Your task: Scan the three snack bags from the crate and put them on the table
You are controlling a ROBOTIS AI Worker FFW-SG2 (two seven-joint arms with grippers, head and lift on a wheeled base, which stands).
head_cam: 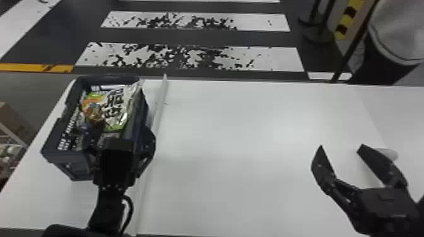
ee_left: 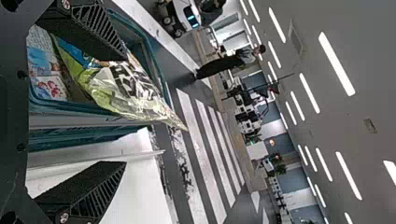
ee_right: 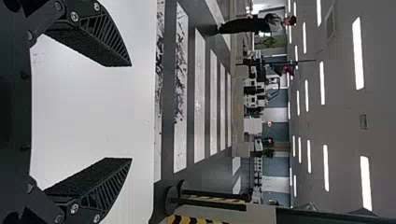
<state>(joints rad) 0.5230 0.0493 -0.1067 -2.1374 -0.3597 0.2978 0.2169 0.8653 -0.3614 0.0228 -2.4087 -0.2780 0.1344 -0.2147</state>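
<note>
In the head view, my left gripper [head_cam: 117, 134] is over the near part of the dark crate [head_cam: 74, 165], and a green-and-white snack bag [head_cam: 118, 105] leans up in the crate beyond it. The left wrist view has this gripper [ee_left: 124, 111] open wide, one finger in front of the snack bag [ee_left: 126, 91] and the other over the table beside the crate [ee_left: 144, 60]. Blue-and-white packages [ee_left: 43, 60] lie deeper inside. Over the right of the table, my right gripper [head_cam: 341, 146] is open and holds nothing; its fingers also show in the right wrist view [ee_right: 130, 112].
A raised strip [head_cam: 159, 110] runs along the white table [head_cam: 236, 132] just right of the crate. Beside the right gripper's outer finger lies a whitish rounded object [head_cam: 390, 153], partly hidden. Barrier posts [head_cam: 318, 31] stand beyond the table's far right.
</note>
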